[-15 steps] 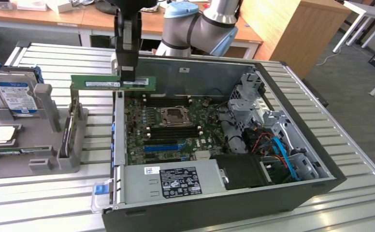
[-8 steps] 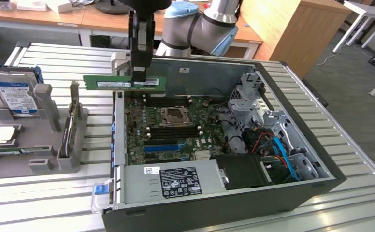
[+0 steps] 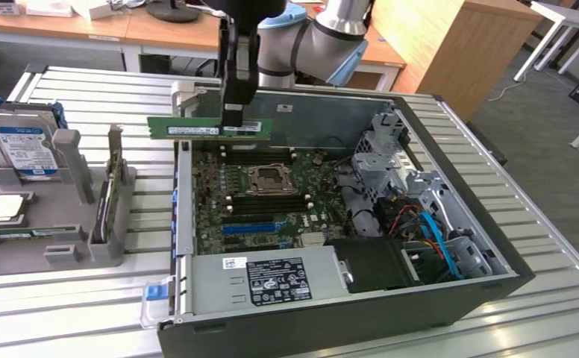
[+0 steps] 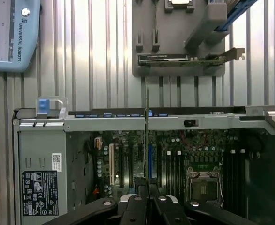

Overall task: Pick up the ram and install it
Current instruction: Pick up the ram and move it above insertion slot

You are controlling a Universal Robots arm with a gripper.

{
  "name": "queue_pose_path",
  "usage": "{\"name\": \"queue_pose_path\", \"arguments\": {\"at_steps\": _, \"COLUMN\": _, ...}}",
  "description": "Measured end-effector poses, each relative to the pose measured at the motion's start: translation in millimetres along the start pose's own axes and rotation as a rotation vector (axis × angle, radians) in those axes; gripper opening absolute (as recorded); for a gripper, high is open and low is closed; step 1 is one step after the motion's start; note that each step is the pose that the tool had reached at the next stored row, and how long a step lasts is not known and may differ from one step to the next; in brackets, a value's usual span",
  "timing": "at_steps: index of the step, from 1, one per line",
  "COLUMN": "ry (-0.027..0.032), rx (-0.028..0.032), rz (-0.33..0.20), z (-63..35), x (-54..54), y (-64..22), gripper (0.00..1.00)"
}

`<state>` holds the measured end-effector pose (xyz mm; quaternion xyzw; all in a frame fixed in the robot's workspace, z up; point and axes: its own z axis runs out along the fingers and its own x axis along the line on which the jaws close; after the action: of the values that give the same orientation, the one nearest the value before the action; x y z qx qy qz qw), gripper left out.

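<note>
Jaws clamped on the ram [image 3: 185,128], which I hold level, edge-down, to match the motherboard [image 3: 269,205] slots.

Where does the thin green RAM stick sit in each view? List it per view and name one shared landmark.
Exterior view: the thin green RAM stick hangs level in the jaws, above the left rim of the open dark computer case.
Wrist view: the stick is seen edge-on, a thin strip reaching from the jaws over the green motherboard.
Shared landmark: the square silver processor socket.
</note>
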<state>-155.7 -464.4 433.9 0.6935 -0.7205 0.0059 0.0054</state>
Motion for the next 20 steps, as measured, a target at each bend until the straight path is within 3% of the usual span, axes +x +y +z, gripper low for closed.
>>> {"name": "queue_pose_path", "arguments": {"at_steps": 20, "ry": 0.0000, "rx": 0.0000, "rz": 0.000, "z": 0.0, "x": -2.1, "y": -47.3, "gripper": 0.12}}
